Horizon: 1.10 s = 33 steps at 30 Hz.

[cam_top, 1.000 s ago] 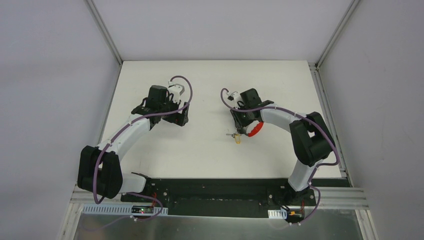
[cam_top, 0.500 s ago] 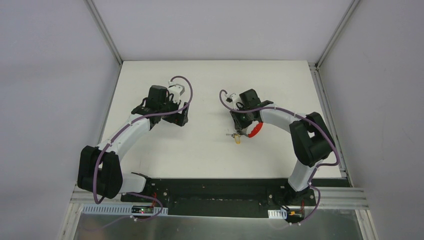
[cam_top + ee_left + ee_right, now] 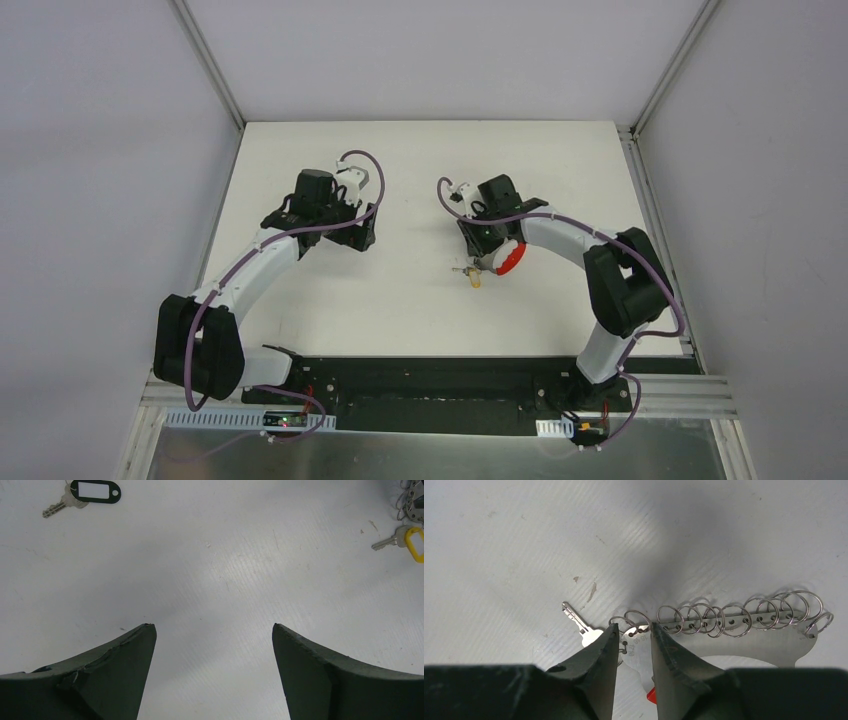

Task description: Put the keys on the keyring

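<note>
**Small turn on the right, none on the left**

Nothing on the left has shifted since a second ago. The left gripper (image 3: 212, 626) sits where it was, its jaws spread wide over bare white table (image 3: 215, 570) with nothing between them. Well ahead of it and off to its left lies the black-tagged key (image 3: 87, 494), flat on the table. Ahead and far to its right, at the edge of its wrist view, a yellow-headed key (image 3: 407, 539) lies just below a cluster of wire rings.

On the right the change is slight. The right gripper (image 3: 634, 626) has turned a little over the keyring (image 3: 769, 642), and from above the red band (image 3: 510, 258) looks shorter and rounder than before. The jaws are narrow, still part open over the near end of the steel plate (image 3: 636, 642), with one wire ring lying right at the fingertips. The row of wire loops (image 3: 734, 612) runs away from the gripper along the plate's far edge, rightward in the wrist view. A sliver of red shows low between the fingers.

Just beside the gripper on the other side, a silver key blade (image 3: 574, 617) lies on the table, its head hidden behind a finger. Whether it is the yellow-headed one cannot be told.
</note>
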Tool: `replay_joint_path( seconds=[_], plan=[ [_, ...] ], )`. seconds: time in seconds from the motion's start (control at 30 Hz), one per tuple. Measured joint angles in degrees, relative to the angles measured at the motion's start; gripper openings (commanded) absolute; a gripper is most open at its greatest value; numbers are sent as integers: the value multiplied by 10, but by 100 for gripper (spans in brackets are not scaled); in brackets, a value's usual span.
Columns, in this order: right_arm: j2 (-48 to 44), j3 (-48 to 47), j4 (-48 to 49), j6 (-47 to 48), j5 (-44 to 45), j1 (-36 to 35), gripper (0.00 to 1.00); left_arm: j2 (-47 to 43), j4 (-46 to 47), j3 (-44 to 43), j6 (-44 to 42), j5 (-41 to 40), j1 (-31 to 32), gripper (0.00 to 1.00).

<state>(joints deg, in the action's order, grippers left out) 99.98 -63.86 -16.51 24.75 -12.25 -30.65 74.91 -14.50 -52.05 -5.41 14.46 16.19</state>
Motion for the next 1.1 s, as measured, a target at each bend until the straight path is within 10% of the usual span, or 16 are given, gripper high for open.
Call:
replay_joint_path(
  seconds=[1.1],
  plan=[
    [37,-27,-37,34,-5,-16,40,0,0,0,-13,0,0,87]
  ],
)
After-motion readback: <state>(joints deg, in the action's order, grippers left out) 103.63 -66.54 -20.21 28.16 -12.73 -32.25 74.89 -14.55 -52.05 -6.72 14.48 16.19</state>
